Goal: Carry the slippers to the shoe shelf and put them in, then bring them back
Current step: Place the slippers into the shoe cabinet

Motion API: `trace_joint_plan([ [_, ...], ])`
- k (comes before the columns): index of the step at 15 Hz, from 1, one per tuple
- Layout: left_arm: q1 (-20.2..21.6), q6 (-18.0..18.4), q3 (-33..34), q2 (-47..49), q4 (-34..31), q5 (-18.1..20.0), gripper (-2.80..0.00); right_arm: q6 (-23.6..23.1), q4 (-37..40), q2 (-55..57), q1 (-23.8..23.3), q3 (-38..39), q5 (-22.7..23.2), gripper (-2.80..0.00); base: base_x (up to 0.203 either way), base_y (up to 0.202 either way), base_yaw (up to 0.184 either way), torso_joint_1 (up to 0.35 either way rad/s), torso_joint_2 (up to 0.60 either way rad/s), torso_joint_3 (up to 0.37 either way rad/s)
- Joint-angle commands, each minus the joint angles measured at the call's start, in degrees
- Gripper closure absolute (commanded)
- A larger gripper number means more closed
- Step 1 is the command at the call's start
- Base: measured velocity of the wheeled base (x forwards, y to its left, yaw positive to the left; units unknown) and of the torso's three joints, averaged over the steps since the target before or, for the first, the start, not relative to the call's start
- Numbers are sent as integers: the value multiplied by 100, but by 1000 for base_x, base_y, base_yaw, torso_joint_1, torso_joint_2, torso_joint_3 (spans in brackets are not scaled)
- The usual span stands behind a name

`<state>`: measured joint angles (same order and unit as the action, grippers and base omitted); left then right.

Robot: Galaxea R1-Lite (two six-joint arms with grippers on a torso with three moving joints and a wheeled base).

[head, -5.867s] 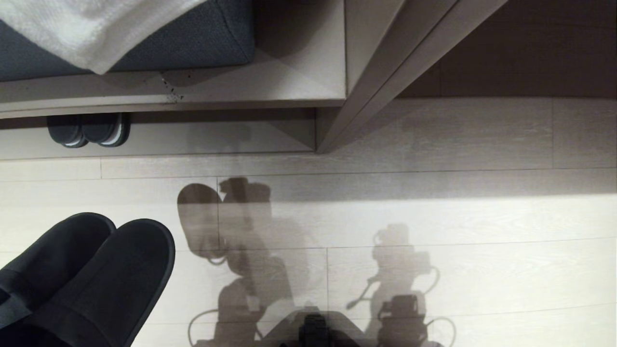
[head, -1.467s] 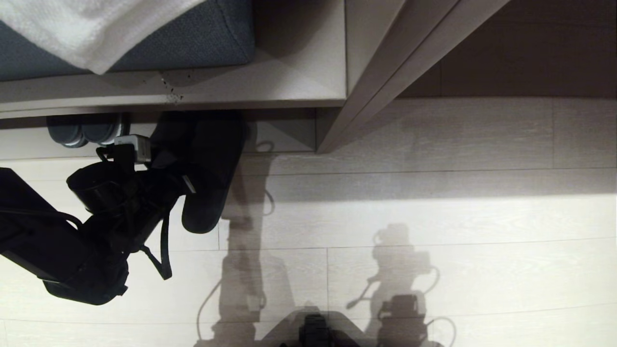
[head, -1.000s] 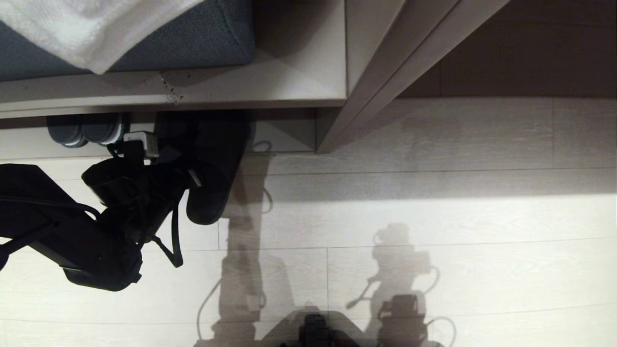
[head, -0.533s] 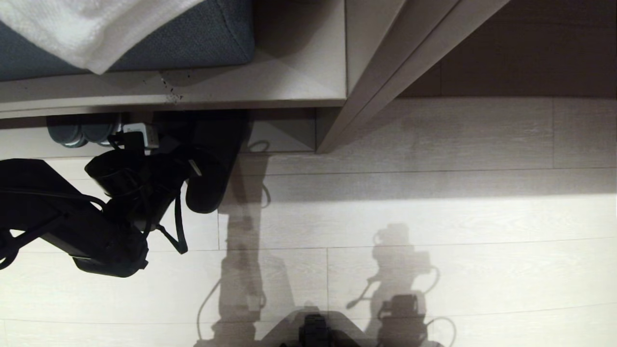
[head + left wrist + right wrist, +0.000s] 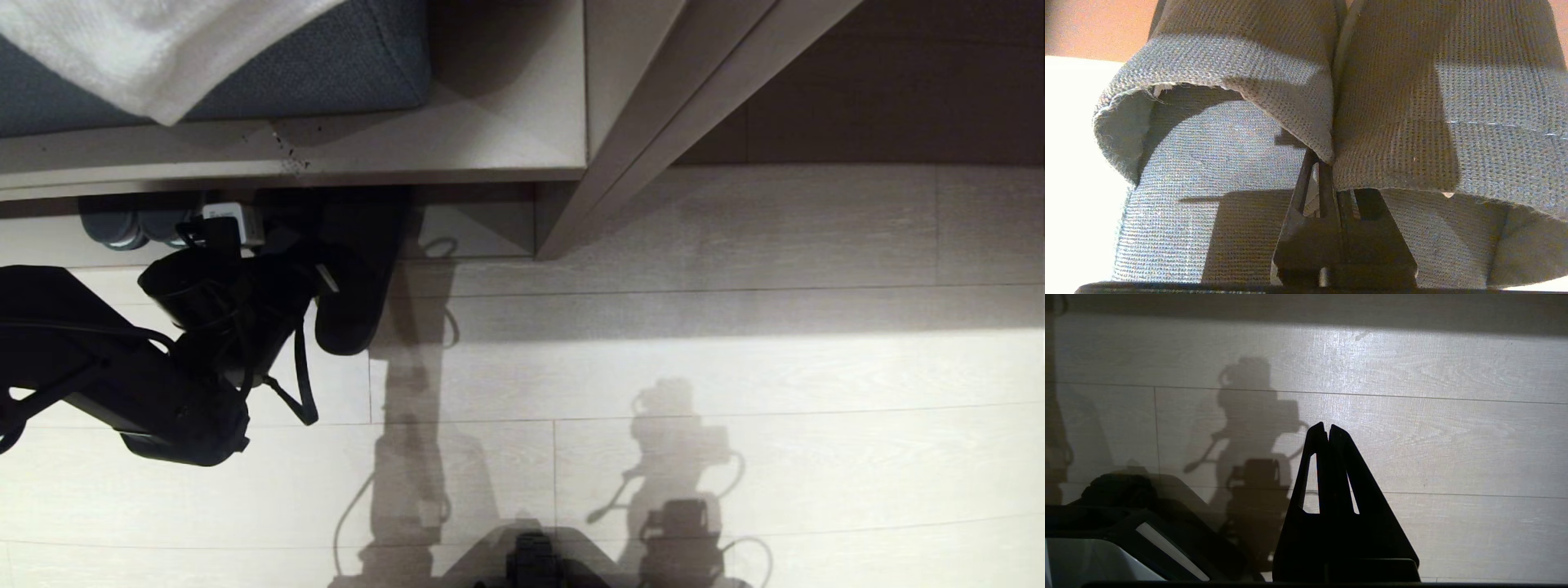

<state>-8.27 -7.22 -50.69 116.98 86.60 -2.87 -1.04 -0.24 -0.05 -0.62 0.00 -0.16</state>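
Note:
The black slippers (image 5: 353, 269) hang side by side from my left gripper (image 5: 314, 276), which is shut on their inner upper edges. Their toes reach into the opening of the shoe shelf (image 5: 478, 233), to the right of the pair that lies there, while the heels stick out over the floor. In the left wrist view the fingertips of the left gripper (image 5: 1327, 163) pinch the fabric where the two slippers (image 5: 1229, 73) meet. My right gripper (image 5: 1327, 426) is shut and empty over bare floor, outside the head view.
A dark pair with pale sole edges (image 5: 135, 224) lies in the shelf at the left. Above it sits the blue cushion (image 5: 326, 65) with a white towel (image 5: 147, 41). A slanted desk panel (image 5: 653, 122) rises at the right. My base (image 5: 531, 563) shows at the bottom edge.
My left arm has pushed the held slippers a little deeper into the shelf opening; less of the heels shows over the floor. The right arm has not moved.

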Motion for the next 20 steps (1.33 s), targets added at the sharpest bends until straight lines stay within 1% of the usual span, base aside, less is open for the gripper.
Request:
trace_joint_plan([
  [1, 0, 1, -12, -35, 49, -31, 0, -2, -9, -224, 1, 229, -2, 0, 0, 0, 0, 0, 0, 0],
  [4, 0, -1, -75, -20, 33, -107, 0, -2, -10, -224, 1, 229, -2, 0, 0, 0, 0, 0, 0, 0],
  [8, 0, -8, -152, 42, 29, -109, 0, -2, -2, -224, 1, 229, -2, 0, 0, 0, 0, 0, 0, 0],
  [14, 0, -8, -631, 294, 4, -109, 0, -2, -11, -224, 1, 229, -2, 0, 0, 0, 0, 0, 0, 0],
  [20, 0, 1, -644, 255, 6, -109, 0, -2, -2, -224, 1, 229, -2, 0, 0, 0, 0, 0, 0, 0],
])
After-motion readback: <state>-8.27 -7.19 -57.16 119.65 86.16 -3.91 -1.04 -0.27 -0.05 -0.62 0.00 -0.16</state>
